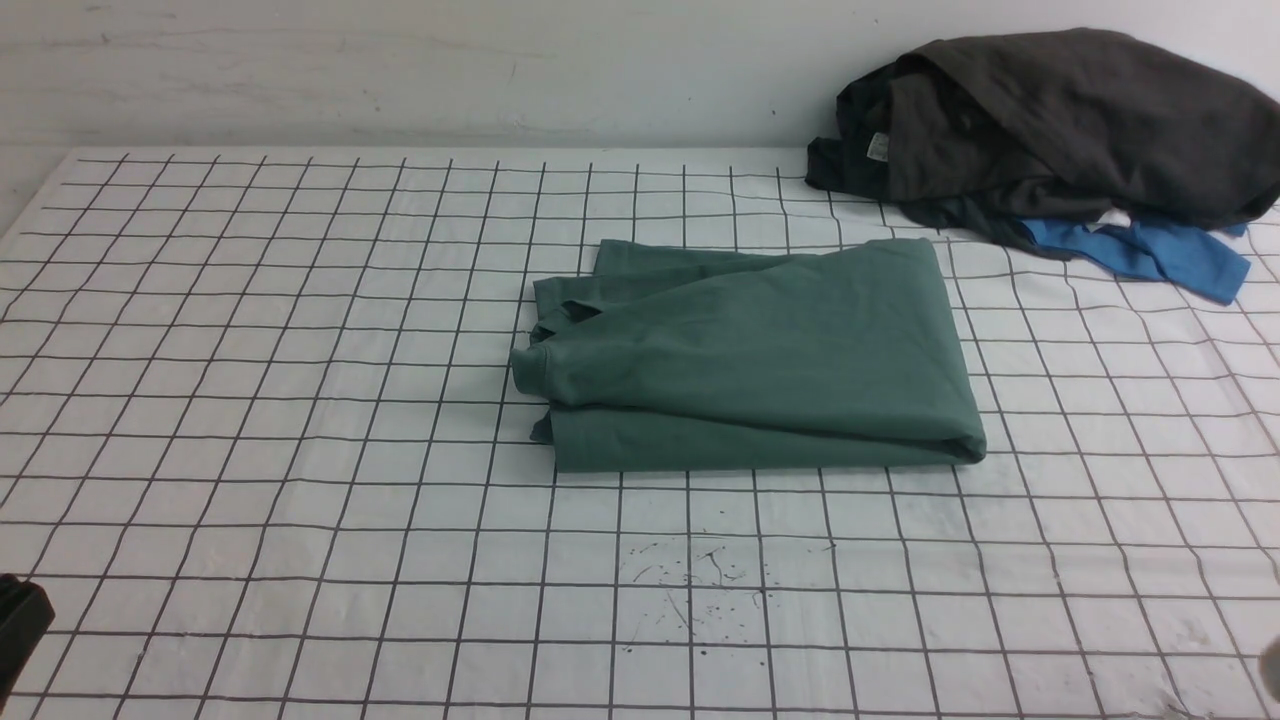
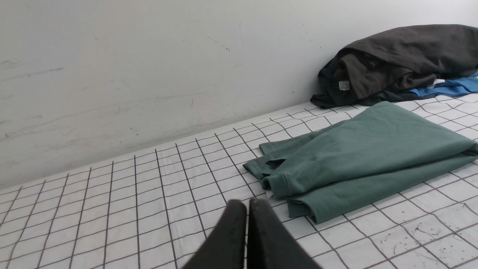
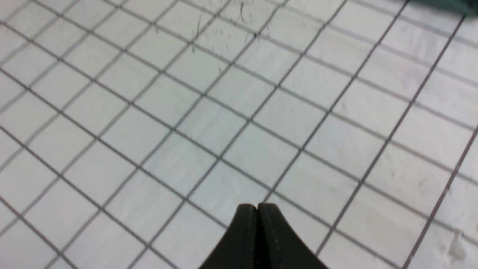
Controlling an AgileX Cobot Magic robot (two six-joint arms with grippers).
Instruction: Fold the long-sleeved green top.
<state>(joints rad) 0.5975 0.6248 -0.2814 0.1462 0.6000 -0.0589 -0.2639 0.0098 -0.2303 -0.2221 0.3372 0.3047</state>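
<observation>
Green long-sleeved top (image 1: 755, 360) lies folded at frame centre, long axis left-right, well apart from left gripper (image 2: 247, 204) and right gripper (image 3: 257, 207), both clenched empty; left looks nearer.

At my two o'clock a heap of dark grey clothes (image 1: 1060, 120) slumps against the pale wall (image 1: 400, 70), a small white label showing on its left side. A bright blue garment (image 1: 1150, 250) pokes out from under that heap's near edge. Beneath everything lies the white gridded cloth (image 1: 250, 400), wrinkled, with dark specks (image 1: 700, 580) scattered at my twelve, close in.
</observation>
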